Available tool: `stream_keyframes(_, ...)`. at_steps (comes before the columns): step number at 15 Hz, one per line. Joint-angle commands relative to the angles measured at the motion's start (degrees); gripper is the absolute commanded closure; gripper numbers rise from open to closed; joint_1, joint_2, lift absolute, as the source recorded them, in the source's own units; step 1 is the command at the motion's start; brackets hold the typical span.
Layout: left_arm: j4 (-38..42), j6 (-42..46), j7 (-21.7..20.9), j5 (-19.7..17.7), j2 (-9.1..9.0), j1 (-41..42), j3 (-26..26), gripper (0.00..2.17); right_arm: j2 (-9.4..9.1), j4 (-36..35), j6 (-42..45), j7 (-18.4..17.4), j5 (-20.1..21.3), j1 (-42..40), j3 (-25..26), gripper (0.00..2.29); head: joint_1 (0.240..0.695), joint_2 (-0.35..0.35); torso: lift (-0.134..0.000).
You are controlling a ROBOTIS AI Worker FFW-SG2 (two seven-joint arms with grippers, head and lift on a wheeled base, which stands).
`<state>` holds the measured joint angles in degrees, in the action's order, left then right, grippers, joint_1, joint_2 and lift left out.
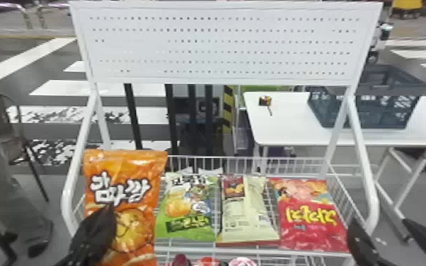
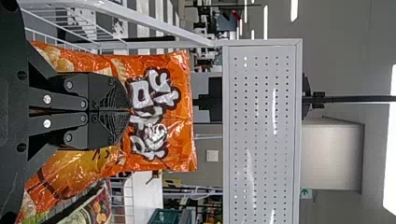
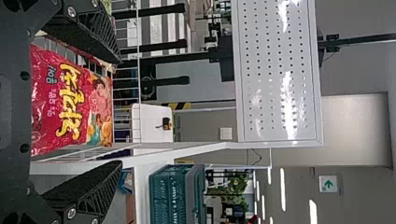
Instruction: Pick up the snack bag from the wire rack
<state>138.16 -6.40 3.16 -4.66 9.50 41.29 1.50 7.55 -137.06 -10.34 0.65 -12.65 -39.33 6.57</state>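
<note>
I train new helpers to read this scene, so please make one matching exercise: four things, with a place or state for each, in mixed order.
1. orange snack bag
2. red snack bag
3. crate
4. right gripper

A. open
B. on the white table
C. leftmost of the bags
D. rightmost of the bags

Right pairs: 1-C, 2-D, 3-B, 4-A

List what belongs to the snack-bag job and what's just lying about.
For the job:
wire rack
orange bag, green bag, cream bag, red bag (which is meant, I can't tell)
left gripper
right gripper

Lying about:
white table
crate
small item on the table
</note>
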Motion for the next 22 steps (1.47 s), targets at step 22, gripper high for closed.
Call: stream_keyframes(22,-0.1,-1.5,0.0,2.2,-0.01,-0.3,2.0,1.82,-0.61,24.1,-4.9,-1.6,0.9,20.4,-8.2,0.13,0.499,0.0,0.0)
